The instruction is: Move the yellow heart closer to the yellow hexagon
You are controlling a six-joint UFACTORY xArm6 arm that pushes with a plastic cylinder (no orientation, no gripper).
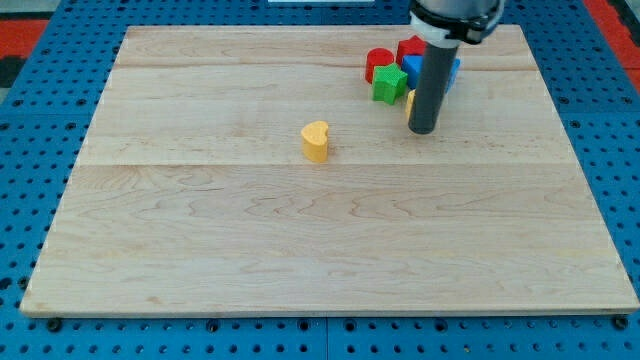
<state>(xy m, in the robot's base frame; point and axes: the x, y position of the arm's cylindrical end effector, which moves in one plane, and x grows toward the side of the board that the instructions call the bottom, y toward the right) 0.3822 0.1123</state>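
Observation:
The yellow heart (315,141) stands alone near the middle of the wooden board (200,230). My tip (422,131) rests on the board to the heart's right, about a hundred pixels away. The rod hides most of a yellow block (410,100), only a sliver showing at its left edge; its shape cannot be made out. That block sits at the lower edge of a cluster at the view's top right.
The cluster holds a red block (378,62), a green star-like block (389,83), another red block (411,47) and a blue block (412,70), the last two partly behind the rod. Blue pegboard surrounds the board.

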